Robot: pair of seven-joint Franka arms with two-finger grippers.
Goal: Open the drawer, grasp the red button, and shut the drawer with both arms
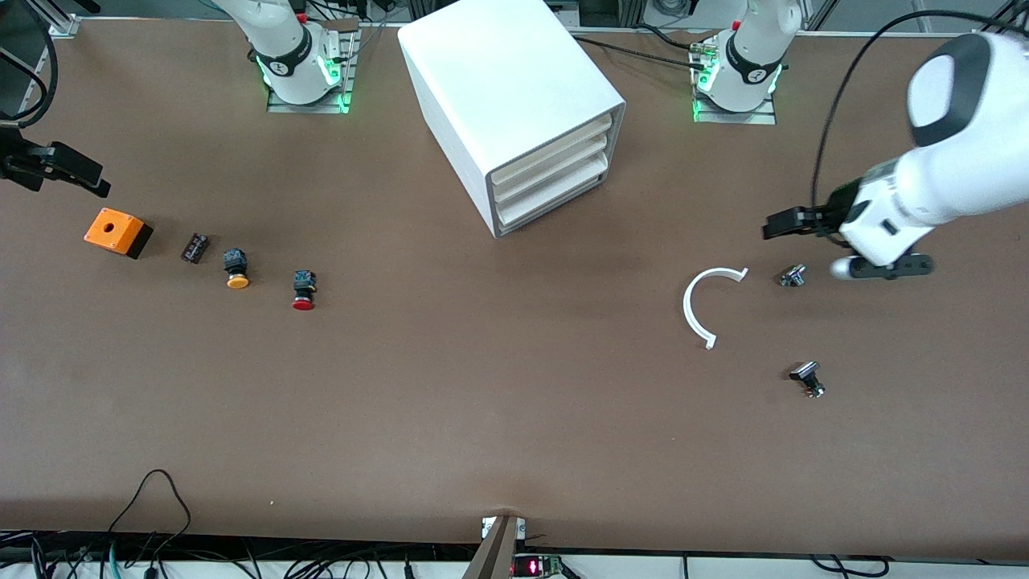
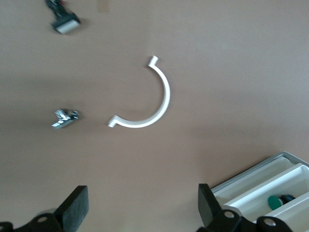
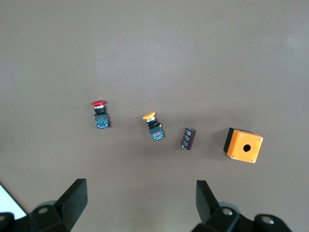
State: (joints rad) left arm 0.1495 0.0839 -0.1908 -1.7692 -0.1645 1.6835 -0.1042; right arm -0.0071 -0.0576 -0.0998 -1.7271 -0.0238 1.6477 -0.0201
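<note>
You see a wide brown counter (image 1: 514,418) from above, with both arm bases along its upper edge. The largest thing on it is a white cabinet (image 1: 498,88), standing between the two bases and turned at an angle. Its three shallow drawers are stacked in its front, and the middle drawer (image 1: 551,168) sits pushed in, level with the ones above and below it.

Your left arm (image 1: 957,137) reaches out over its own end of the counter. The left gripper (image 1: 792,223) hangs above bare counter with its jaws spread wide and nothing between them. Your right gripper (image 1: 56,165) hangs over the right arm's end of the counter, jaws likewise released and empty.

Near the left gripper lies a white half-ring (image 1: 701,304), flat on the counter. Two small metal parts lie just beside it, one (image 1: 793,276) close to the ring's end and one (image 1: 808,379) nearer the front camera.

Toward the right arm's end, four small things lie in a row. An orange box (image 1: 116,232) with a hole comes first, then a small dark block (image 1: 194,248), then a yellow-capped button (image 1: 236,268). The red button (image 1: 303,290) lies last in the row, closest to the cabinet yet well apart from it, on its side on the open counter.
</note>
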